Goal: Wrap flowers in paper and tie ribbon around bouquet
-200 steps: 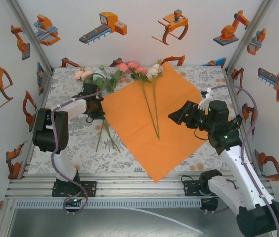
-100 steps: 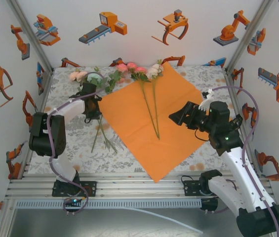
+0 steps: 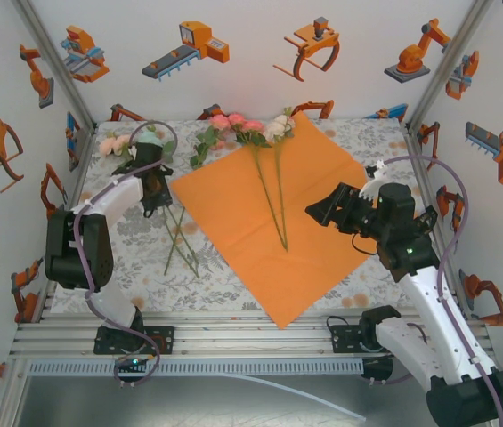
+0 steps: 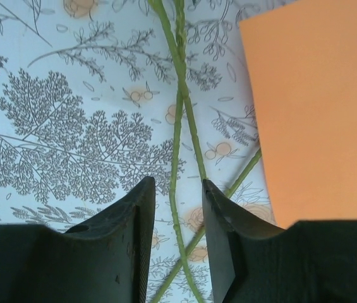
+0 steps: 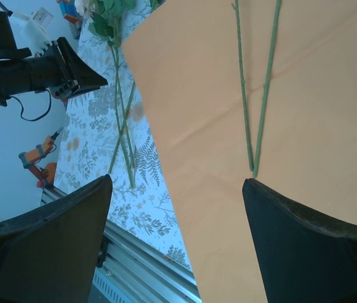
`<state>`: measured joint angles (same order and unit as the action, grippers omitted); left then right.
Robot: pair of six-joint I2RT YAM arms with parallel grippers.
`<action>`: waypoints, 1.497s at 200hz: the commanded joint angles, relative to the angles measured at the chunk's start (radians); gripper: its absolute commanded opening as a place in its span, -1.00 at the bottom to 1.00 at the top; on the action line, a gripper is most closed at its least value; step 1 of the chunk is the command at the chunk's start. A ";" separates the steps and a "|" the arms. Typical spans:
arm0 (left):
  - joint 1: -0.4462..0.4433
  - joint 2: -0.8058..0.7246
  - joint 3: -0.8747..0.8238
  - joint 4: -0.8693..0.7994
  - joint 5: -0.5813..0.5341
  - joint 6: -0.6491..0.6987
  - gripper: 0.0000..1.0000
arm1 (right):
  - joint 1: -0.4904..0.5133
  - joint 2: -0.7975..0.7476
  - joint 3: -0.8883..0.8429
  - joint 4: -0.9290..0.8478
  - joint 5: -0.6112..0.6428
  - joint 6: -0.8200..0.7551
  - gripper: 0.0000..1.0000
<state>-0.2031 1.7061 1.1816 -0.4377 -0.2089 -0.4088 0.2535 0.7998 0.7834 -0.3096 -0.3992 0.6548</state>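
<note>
Wrapping table, flowers partly laid out on the paper, neither gripper holding anything.
Grey floral-print tablecloth (image 3: 135, 267) lay under both arms. Large bright orange rectangular sheet of thin paper (image 3: 322, 258) lay flat and diamond-wise, directly below the right gripper (image 3: 322, 211) and just beside the left gripper (image 3: 151, 185). Pink and white artificial roses on long thin green stems (image 3: 275, 191) lay on the paper, ahead of the right gripper's fingertips. Three further pale flowers lay on the cloth beyond the left gripper, their green stems running under it. Right gripper: jaws spread wide. Left gripper: jaws a narrow gap apart, one stem running between them and clear of both fingers.
</note>
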 commanded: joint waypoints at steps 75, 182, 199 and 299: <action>0.018 0.227 0.225 -0.068 -0.024 0.000 -0.42 | 0.009 -0.009 -0.009 -0.016 0.026 -0.018 0.52; 0.018 0.287 0.245 -0.094 0.004 0.004 -0.83 | 0.008 -0.002 -0.007 -0.017 0.031 -0.020 0.53; 0.018 0.274 0.248 -0.103 0.002 0.003 -0.94 | 0.008 0.000 -0.007 -0.016 0.031 -0.019 0.52; -0.029 -0.013 0.271 -0.113 -0.077 0.056 -1.00 | 0.010 0.011 -0.010 -0.008 0.031 -0.017 0.52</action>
<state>-0.2073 1.8034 1.4082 -0.5442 -0.2474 -0.3916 0.2535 0.8112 0.7826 -0.3096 -0.3763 0.6537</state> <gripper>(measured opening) 0.011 0.761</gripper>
